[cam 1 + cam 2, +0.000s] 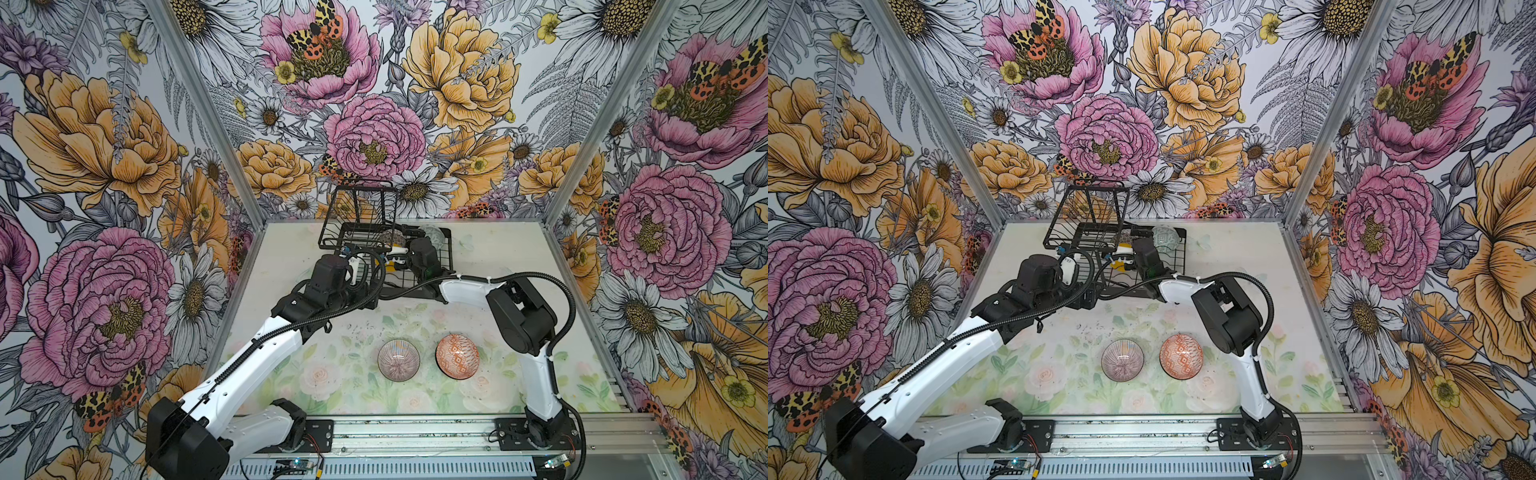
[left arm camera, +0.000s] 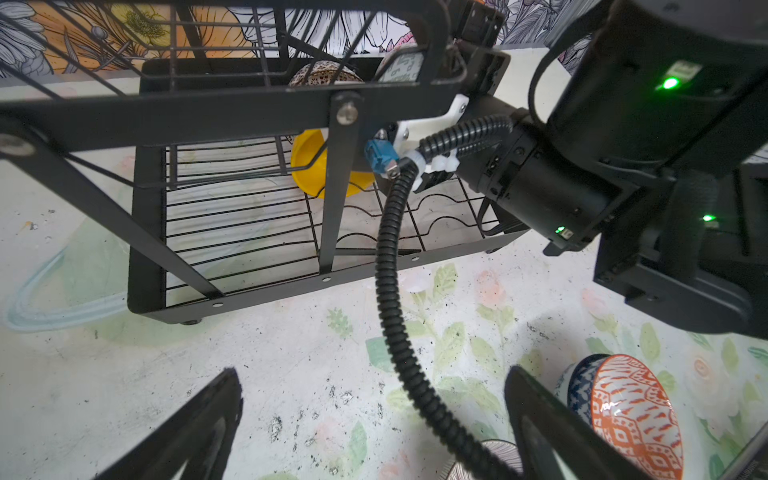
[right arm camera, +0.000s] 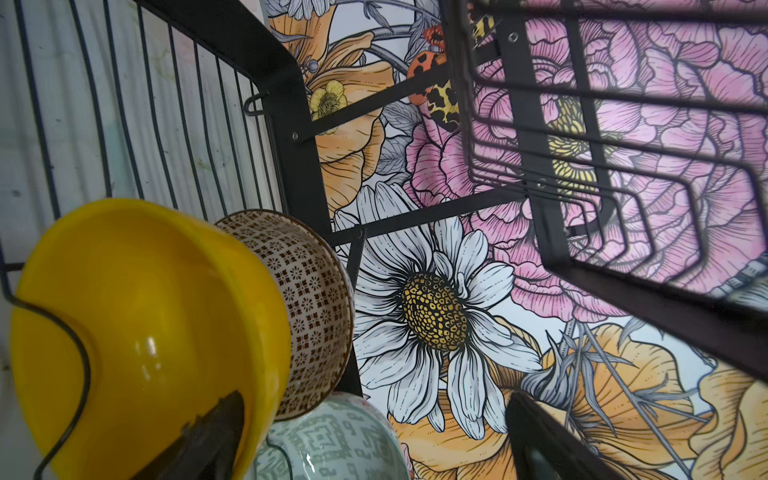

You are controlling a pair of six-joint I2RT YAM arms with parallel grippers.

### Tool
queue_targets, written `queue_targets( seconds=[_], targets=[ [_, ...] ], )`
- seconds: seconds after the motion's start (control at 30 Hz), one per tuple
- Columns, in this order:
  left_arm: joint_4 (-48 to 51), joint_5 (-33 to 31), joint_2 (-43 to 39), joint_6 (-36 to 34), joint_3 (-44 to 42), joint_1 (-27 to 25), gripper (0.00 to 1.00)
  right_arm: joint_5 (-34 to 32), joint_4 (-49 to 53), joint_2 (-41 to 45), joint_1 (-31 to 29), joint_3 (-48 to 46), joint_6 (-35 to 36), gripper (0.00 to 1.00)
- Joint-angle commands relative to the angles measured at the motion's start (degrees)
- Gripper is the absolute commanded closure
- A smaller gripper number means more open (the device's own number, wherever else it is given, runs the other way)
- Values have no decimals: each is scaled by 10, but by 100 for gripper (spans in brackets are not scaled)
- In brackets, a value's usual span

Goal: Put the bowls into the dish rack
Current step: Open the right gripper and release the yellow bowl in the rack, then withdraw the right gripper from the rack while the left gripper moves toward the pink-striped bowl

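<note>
Right hand gapes empty just beside the yellow bowl in the dish rack; left hand gapes too, seemingly empty.

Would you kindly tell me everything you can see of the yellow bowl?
The yellow bowl is plain, smooth and glossy, with no pattern. It stands on edge in the lower tier of the dish rack, a curved rack wire crossing it. It sits against the black-white patterned bowl beside it. One jaw of the open right gripper overlaps its rim; contact cannot be told.
</note>
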State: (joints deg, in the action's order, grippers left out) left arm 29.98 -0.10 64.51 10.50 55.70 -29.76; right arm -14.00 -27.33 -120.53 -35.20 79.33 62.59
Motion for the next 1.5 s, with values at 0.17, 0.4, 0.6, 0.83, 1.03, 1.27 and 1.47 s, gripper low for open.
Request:
queue_targets(
  seconds=[0.17,0.4,0.6,0.83,1.03,1.27,1.47],
  targets=[
    [-10,9,-2,-8,0,5,1,44,124,94,10,-31,-85,1],
    [-6,15,6,-16,7,8,1,44,167,156,10,-75,-124,0],
    [3,14,9,-21,14,10,1,34,199,222,11,-126,-164,1],
    [22,6,4,-30,26,9,1,24,261,287,12,-165,-206,1],
    [43,12,-9,-28,28,9,1,-5,346,335,13,-167,-308,0],
    [78,19,-35,-10,16,3,1,48,517,352,27,-102,-494,0],
    [105,19,-54,7,-10,-14,1,99,597,342,44,-69,-557,1]
  ],
)
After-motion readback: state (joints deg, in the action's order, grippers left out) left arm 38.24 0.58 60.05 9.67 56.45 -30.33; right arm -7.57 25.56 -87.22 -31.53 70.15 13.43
